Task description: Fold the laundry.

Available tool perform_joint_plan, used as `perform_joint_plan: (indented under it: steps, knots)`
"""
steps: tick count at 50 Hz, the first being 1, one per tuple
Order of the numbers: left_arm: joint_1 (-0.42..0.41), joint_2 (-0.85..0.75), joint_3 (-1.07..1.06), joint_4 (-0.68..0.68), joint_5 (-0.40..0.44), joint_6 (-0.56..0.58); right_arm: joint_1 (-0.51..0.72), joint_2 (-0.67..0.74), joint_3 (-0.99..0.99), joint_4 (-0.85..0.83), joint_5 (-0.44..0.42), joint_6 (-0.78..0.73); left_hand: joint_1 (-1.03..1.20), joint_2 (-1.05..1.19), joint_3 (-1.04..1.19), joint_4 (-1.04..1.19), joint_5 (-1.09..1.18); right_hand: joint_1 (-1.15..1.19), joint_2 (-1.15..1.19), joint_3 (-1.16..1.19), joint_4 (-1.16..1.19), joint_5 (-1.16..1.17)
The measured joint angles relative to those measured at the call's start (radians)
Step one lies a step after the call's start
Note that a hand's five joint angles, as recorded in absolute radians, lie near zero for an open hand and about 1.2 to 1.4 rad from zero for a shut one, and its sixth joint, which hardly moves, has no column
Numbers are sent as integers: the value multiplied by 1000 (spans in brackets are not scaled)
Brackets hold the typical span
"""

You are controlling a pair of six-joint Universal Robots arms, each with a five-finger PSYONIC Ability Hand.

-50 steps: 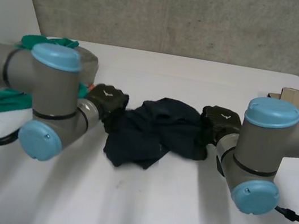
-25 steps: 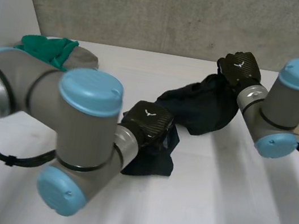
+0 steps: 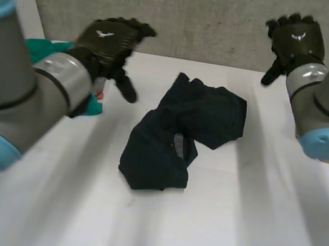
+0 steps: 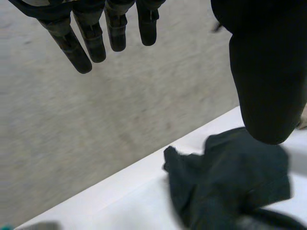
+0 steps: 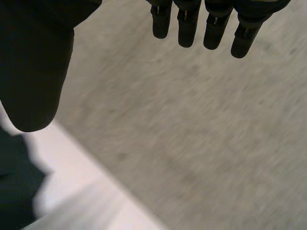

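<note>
dark garment point(image 3: 178, 135) crumpled on surface point(image 3: 248, 225) | long axis slants toward right hand point(image 3: 295, 41) | left hand point(image 3: 112, 41) opposite side | both spread, empty, above garment

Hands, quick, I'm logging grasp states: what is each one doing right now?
Left hand: open, fingers straight, holding nothing.
Right hand: open, fingers straight, holding nothing.
</note>
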Motion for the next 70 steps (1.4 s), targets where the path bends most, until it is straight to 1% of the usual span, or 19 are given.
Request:
perform_joint_plan:
  steps: [4, 9, 13, 18, 21, 23, 26, 28, 30, 32, 36, 40, 44, 56, 64, 65, 66, 69, 70]
  knots:
    - [121, 12, -49, -22, 35, 13, 32, -115, 141, 239, -32, 41, 0, 0, 0, 0, 0, 0, 0, 0, 0, 0]
    - [212, 3, -95, -39, 82, 18, 99, -160, 312, 346, -98, 83, 0, 0, 0, 0, 0, 4, 4, 4, 3, 4]
    - [254, -11, -130, -43, 117, 18, 167, -151, 421, 311, -131, 139, 0, 0, 0, 0, 0, 4, 4, 4, 3, 4]
    - [269, -30, -155, -43, 129, 15, 254, -90, 493, 150, -128, 242, 0, 0, 0, 0, 0, 4, 4, 4, 3, 3]
    - [272, -41, -163, -43, 125, 12, 306, -27, 500, 36, -96, 292, 0, 0, 0, 0, 0, 10, 20, 20, 21, 14]
    - [272, -45, -165, -44, 121, 9, 330, 13, 491, -16, -64, 303, 0, 0, 0, 0, 0, 168, 186, 185, 159, 156]
    - [272, -51, -166, -44, 114, 2, 366, 85, 453, -98, 33, 300, 0, 0, 0, 0, 0, 686, 776, 759, 751, 721]
    - [272, -53, -166, -44, 111, -2, 377, 104, 429, -136, 106, 292, 0, 0, 0, 0, 0, 857, 929, 926, 925, 901]
    - [270, -57, -166, -44, 109, -5, 379, 89, 413, -169, 168, 281, 0, 0, 0, 0, 0, 903, 965, 964, 967, 936]
    - [268, -59, -166, -44, 109, -5, 377, 65, 409, -185, 192, 274, 0, 0, 0, 0, 0, 903, 965, 967, 969, 936]
    - [256, -75, -164, -43, 108, -8, 353, -68, 413, -225, 196, 243, 0, 0, 0, 0, 0, 903, 965, 967, 971, 936]
    - [223, -112, -156, -42, 104, -28, 319, -227, 413, -247, 130, 192, 0, 0, 0, 0, 0, 903, 965, 973, 978, 936]
    - [167, -150, -142, -40, 100, -77, 309, -294, 391, -233, 89, 129, 0, 0, 0, 0, 0, 903, 965, 977, 978, 953]
    - [-109, -285, -23, -48, 62, -343, 321, -263, 322, -191, 151, -78, 0, 0, 0, 0, 0, 903, 965, 977, 983, 954]
    - [-209, -402, 76, -92, 30, -407, 338, -277, 318, -194, 178, -106, -11, 0, 0, 0, 0, 903, 965, 977, 983, 954]
    - [-215, -414, 87, -111, 29, -408, 339, -280, 319, -194, 181, -107, 72, 60, 60, 64, 57, 903, 965, 977, 983, 954]
    - [-218, -421, 97, -132, 28, -408, 339, -283, 322, -193, 184, -108, 291, 306, 303, 294, 277, 903, 965, 977, 983, 954]
    - [-209, -419, 110, -174, 25, -407, 334, -288, 331, -191, 190, -110, 654, 729, 703, 719, 694, 903, 965, 977, 983, 954]
    - [-198, -408, 112, -188, 20, -408, 329, -290, 339, -190, 192, -109, 861, 897, 888, 907, 875, 903, 965, 977, 983, 954]
